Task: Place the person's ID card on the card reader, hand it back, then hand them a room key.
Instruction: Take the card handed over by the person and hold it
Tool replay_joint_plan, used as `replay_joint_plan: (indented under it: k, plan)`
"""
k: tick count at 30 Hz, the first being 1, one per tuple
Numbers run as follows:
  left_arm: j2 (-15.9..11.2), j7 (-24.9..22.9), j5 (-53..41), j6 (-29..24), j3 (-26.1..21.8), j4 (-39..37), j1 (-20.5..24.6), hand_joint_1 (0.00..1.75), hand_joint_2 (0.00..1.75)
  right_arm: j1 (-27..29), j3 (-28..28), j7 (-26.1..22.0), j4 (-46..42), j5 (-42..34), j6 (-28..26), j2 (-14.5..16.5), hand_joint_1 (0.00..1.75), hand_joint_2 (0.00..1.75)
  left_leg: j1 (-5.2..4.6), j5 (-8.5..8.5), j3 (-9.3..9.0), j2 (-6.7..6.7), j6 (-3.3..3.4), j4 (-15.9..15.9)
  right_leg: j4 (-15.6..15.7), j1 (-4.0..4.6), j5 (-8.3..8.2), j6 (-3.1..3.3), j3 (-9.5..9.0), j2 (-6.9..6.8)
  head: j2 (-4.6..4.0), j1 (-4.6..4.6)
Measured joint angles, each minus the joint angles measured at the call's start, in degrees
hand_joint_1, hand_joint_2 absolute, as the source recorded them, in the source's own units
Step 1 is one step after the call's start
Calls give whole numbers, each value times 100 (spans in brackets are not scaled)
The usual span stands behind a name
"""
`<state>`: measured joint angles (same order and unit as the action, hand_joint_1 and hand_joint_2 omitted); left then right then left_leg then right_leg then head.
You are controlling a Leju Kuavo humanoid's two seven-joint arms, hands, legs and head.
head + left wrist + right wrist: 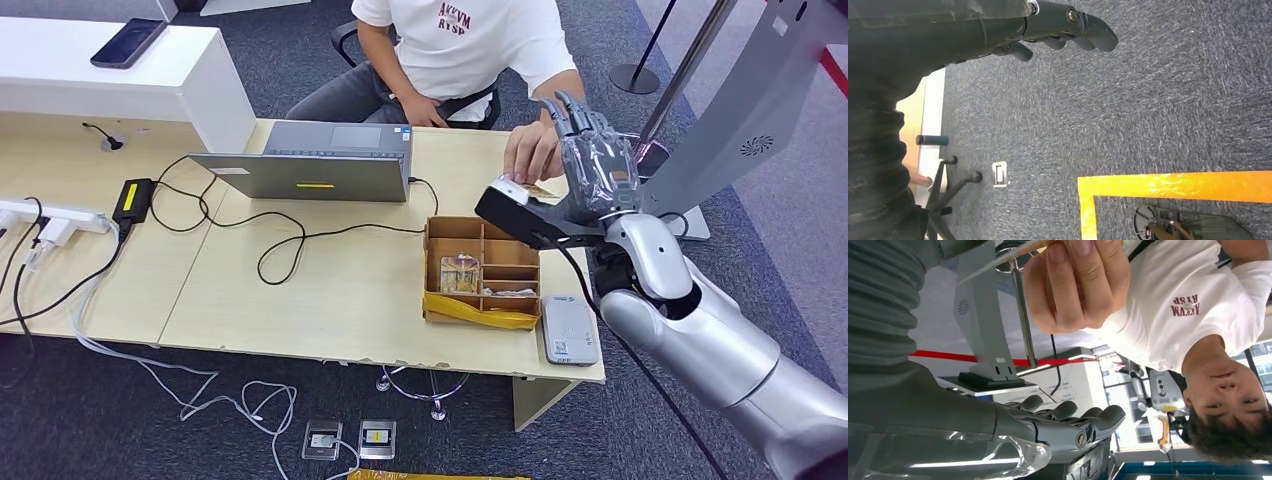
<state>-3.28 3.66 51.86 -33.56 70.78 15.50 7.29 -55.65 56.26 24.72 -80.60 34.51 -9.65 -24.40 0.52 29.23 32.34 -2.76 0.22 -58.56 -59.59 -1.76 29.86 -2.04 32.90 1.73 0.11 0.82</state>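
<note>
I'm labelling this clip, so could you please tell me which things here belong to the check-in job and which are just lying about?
Job:
- card in the person's hand
- card reader
- right hand, raised, holding nothing
- wooden box of small items

Lying about:
- laptop
- phone
- power strip
- black cables

You see a pale matt wood-grain tabletop (330, 290), and on it a brown cardboard box (483, 272) beside a smooth grey plastic card reader (569, 329). The right hand (598, 165) is glossy silver (clear film over it); the carpet (1158, 100) looks rough.
</note>
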Motion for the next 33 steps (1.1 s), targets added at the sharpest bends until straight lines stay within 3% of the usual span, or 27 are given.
replay_joint_plan:
  k: [1,3,33]
  plan:
    - [0,1,3,-2,0,1,-2,0,175,-8,31,0,27,-2,-10,12,106,175,0,0,0,0,0,0,0,0,0,0,0,0,0,0]
    - [0,2,9,-3,-1,2,-5,0,175,-18,88,-1,66,-7,-29,28,175,175,0,0,-1,0,0,0,0,0,0,0,0,0,0,-1]
    - [0,21,43,-52,-3,7,-34,0,175,-120,342,14,318,-162,-115,83,175,175,0,-1,-53,8,-1,-2,0,0,-4,3,5,8,-1,1]
